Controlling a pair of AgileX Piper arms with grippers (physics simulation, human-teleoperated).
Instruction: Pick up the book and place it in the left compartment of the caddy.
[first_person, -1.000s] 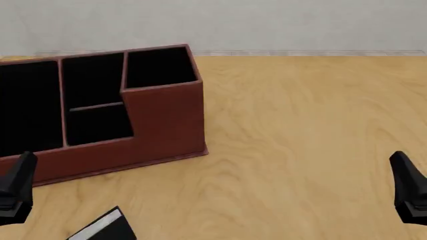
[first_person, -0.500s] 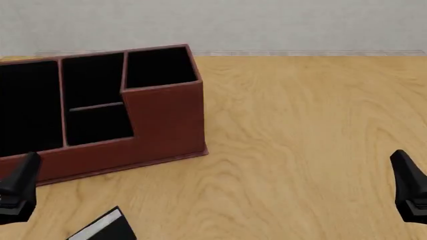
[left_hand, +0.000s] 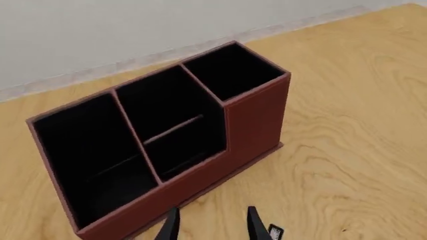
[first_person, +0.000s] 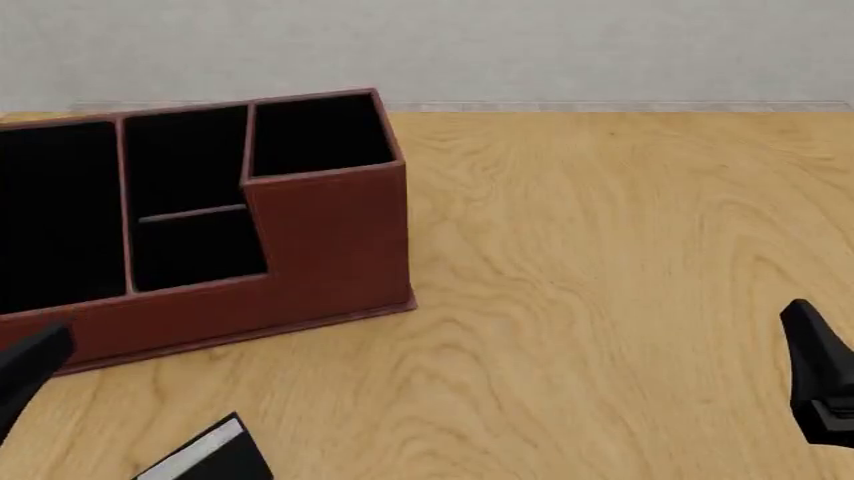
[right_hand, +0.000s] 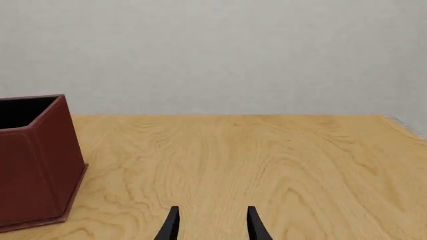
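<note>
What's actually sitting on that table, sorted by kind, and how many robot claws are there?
Book: 1
Caddy: 1, with its left compartment holding nothing visible
Grippers: 2, the left gripper and the right gripper
Total: 4
</note>
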